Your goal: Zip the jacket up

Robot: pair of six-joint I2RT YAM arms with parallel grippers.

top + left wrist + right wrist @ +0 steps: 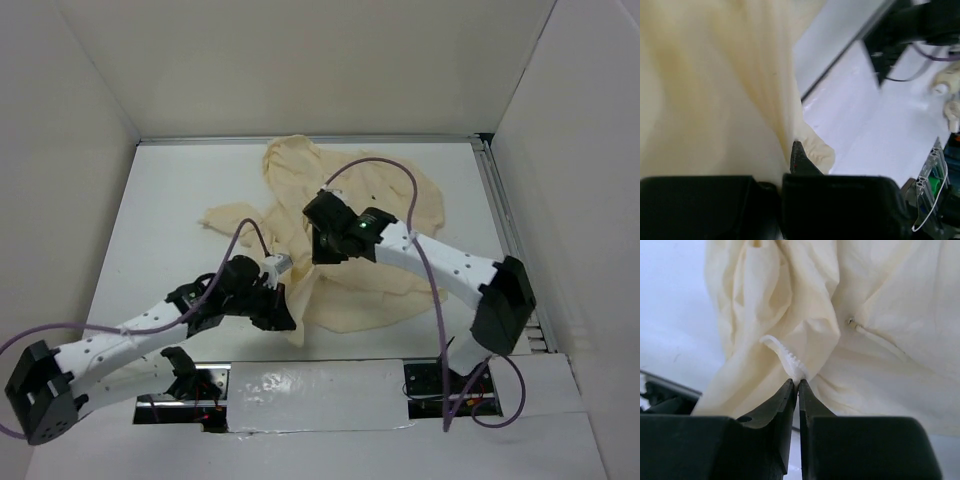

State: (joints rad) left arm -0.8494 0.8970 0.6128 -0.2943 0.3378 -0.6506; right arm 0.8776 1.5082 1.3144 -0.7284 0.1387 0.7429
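The cream jacket lies crumpled on the white table, its hood end toward the back. My right gripper is shut on the white zipper strip at the jacket's front edge and holds it lifted; in the top view it is over the jacket's middle. My left gripper is shut on the jacket's lower hem, with fabric draping up and to the left of it. In the top view it sits at the jacket's near-left corner.
White walls enclose the table on three sides. A metal rail runs along the right edge. Purple cables loop over the right arm. The near edge holds a taped white panel and the arm bases.
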